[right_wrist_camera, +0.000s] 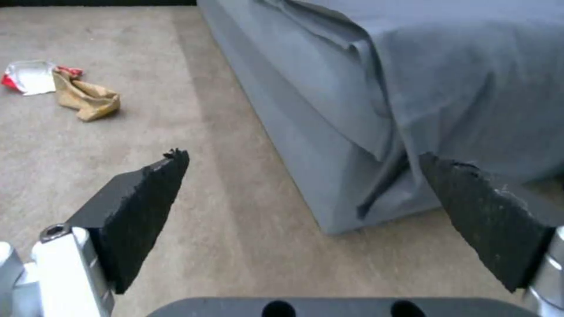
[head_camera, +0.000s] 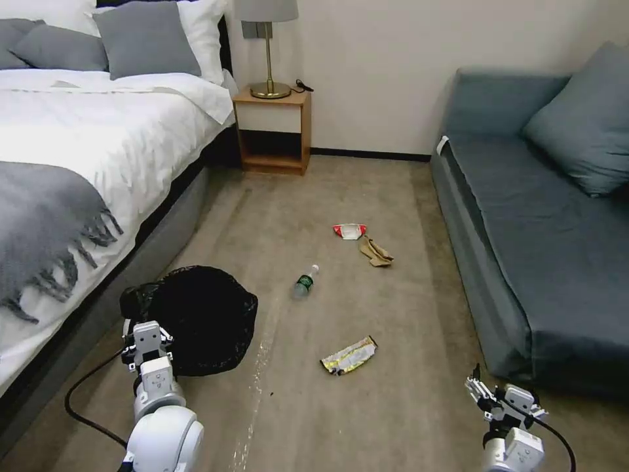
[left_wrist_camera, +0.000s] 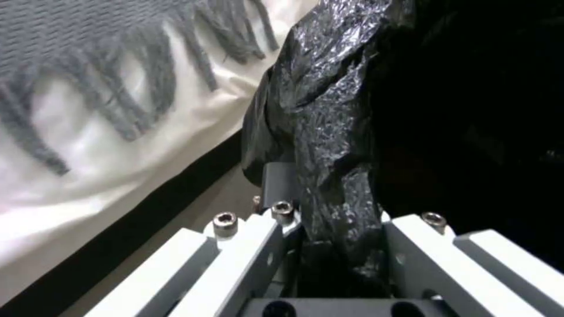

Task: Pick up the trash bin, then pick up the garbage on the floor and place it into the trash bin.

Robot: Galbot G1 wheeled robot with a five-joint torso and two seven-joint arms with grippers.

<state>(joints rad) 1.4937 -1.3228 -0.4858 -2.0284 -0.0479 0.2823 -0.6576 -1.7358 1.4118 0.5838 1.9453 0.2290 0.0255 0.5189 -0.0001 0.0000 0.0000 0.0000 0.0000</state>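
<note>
The trash bin (head_camera: 196, 318), wrapped in a crinkled black bag, sits on the carpet beside the bed. My left gripper (head_camera: 145, 335) is at its near left rim. In the left wrist view the left gripper (left_wrist_camera: 335, 198) is shut on the bagged rim (left_wrist_camera: 335, 132), one dark pad (left_wrist_camera: 277, 182) outside it. The garbage lies on the floor: a yellow-silver wrapper (head_camera: 349, 356), a clear bottle (head_camera: 304, 282), a red-and-white packet (head_camera: 349, 231) (right_wrist_camera: 29, 77) and a tan scrap (head_camera: 375, 252) (right_wrist_camera: 88, 97). My right gripper (head_camera: 488, 393) (right_wrist_camera: 302, 160) hangs open near the sofa's corner, holding nothing.
A bed (head_camera: 78, 144) with a grey fringed throw runs along the left. A blue-grey sofa (head_camera: 524, 249) lines the right. A wooden nightstand (head_camera: 273, 128) with a lamp stands at the back wall. Open carpet lies between bed and sofa.
</note>
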